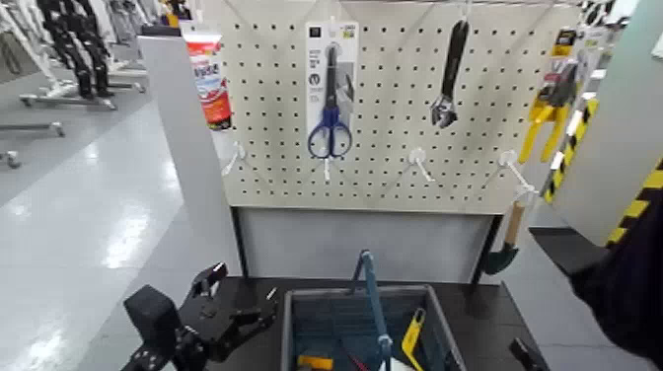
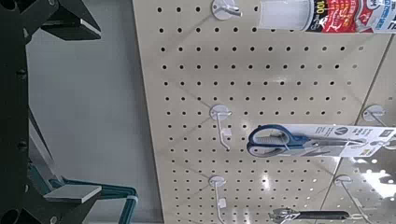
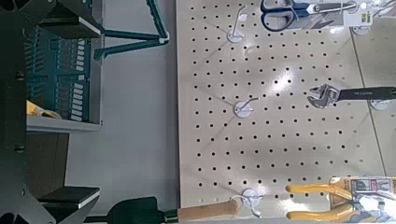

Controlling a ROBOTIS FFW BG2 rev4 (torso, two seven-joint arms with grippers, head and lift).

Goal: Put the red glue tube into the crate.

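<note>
The red glue tube hangs at the upper left of the pegboard, red and white with label text. It also shows in the left wrist view. The crate stands low in front of me, grey-blue, its tall blue handle bar upright. My left gripper is open and empty, low to the left of the crate and well below the tube; its jaws stand wide in the left wrist view. My right gripper sits at the crate's right, open and empty in the right wrist view.
Packaged blue-handled scissors, a wrench and yellow pliers hang on the pegboard. A wooden-handled tool hangs at its lower right. A white post stands beside the tube. The crate holds a yellow-handled tool.
</note>
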